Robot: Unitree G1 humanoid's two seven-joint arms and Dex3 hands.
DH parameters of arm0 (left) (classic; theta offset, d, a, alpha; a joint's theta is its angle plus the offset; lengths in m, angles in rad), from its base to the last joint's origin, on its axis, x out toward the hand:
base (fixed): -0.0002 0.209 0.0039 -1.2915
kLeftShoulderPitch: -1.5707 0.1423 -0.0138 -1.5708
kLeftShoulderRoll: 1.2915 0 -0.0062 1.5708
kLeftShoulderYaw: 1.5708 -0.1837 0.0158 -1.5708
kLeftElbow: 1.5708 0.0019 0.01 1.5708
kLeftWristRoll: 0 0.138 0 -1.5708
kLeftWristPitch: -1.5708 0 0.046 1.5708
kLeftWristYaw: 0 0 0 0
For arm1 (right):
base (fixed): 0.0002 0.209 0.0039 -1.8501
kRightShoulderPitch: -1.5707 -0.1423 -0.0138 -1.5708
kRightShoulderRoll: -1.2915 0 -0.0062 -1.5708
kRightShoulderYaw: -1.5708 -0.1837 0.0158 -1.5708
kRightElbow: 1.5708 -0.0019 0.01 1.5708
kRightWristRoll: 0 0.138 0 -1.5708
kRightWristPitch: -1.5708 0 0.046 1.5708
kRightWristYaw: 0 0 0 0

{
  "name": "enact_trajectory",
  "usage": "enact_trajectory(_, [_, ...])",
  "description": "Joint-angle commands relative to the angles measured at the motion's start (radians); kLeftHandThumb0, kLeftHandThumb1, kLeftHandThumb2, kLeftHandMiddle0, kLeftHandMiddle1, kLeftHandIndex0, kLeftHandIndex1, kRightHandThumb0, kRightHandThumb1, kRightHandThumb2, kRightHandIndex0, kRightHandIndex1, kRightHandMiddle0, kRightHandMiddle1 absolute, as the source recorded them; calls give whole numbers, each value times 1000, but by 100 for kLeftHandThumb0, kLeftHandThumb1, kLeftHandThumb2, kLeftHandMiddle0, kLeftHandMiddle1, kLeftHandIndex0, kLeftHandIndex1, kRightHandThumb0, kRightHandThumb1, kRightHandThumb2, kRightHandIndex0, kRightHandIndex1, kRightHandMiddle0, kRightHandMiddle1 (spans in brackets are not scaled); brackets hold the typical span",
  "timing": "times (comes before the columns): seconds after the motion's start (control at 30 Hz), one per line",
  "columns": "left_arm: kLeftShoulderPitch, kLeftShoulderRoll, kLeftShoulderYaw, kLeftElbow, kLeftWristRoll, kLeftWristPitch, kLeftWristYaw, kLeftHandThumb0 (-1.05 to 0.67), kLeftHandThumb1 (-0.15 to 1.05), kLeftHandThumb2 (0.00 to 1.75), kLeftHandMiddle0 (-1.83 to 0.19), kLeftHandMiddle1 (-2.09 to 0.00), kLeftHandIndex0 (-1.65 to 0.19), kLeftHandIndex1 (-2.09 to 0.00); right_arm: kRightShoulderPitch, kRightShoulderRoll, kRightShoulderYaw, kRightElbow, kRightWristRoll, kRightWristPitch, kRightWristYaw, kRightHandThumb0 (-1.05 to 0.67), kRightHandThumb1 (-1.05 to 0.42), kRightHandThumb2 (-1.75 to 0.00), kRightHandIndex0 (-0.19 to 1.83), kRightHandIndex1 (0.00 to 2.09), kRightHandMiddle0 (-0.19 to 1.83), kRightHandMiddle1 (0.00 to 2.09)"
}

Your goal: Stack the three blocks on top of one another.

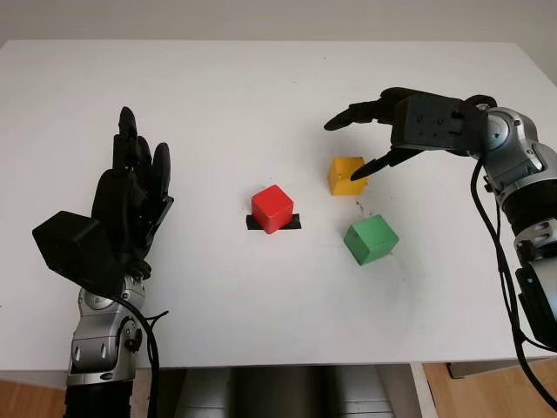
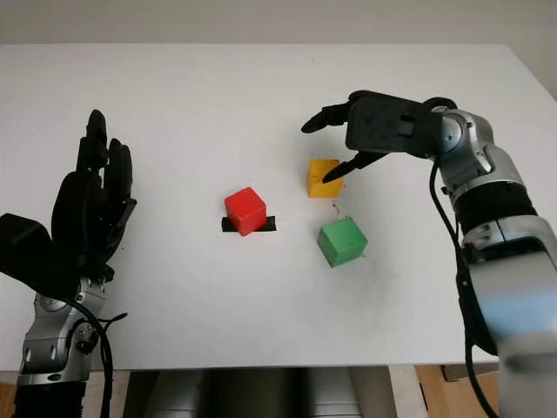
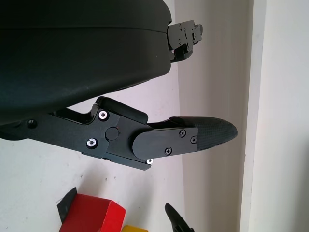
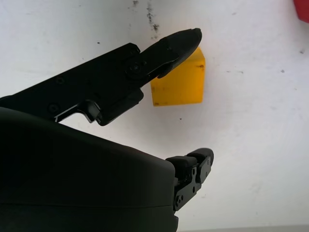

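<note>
Nearest the camera, my left hand [image 1: 130, 205] stands open and idle over the near left of the white table [image 1: 218, 96], holding nothing. My right hand [image 1: 383, 131] is at work further back on the right: open, empty, one fingertip [image 4: 186, 38] reaching down to the yellow block's [image 1: 346, 175] near side, the other fingers arched above and beyond it. All three blocks sit apart. The green block [image 1: 371, 239] lies just nearer than the yellow, and the red block [image 1: 271, 208] sits mid-table on a black tape mark [image 1: 291, 223]. I judge this the first pick: next I must lower, straddle the yellow block and close squarely.
</note>
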Motion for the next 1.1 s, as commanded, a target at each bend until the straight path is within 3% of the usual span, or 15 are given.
enact_trajectory(0.0, [3,2,3,-9,-4,-11,-2,-66,105,50,19,0,18,-5,14,-16,10,-27,-14,-1,-14,-73,-81,-5,7,2,21,12])
enact_trajectory(0.47, [10,8,3,-13,0,-12,-3,-66,105,50,19,-1,17,-5,72,-27,38,-40,-75,-38,-84,-66,-82,-6,12,6,33,9])
enact_trajectory(0.83, [14,2,3,-18,0,-6,8,-66,105,48,19,-2,17,-5,115,-46,101,-36,-210,-86,-318,-56,-84,-6,28,11,59,18])
enact_trajectory(0.93, [17,7,2,-17,1,-9,1,-65,105,49,19,-1,18,-5,120,-42,103,-22,-219,-90,-382,-50,-85,-6,37,13,69,30])
enact_trajectory(1.07, [19,5,3,-29,0,7,4,-66,105,48,19,-1,17,-5,119,-38,106,2,-223,-98,-432,-41,-89,-6,48,9,54,92])
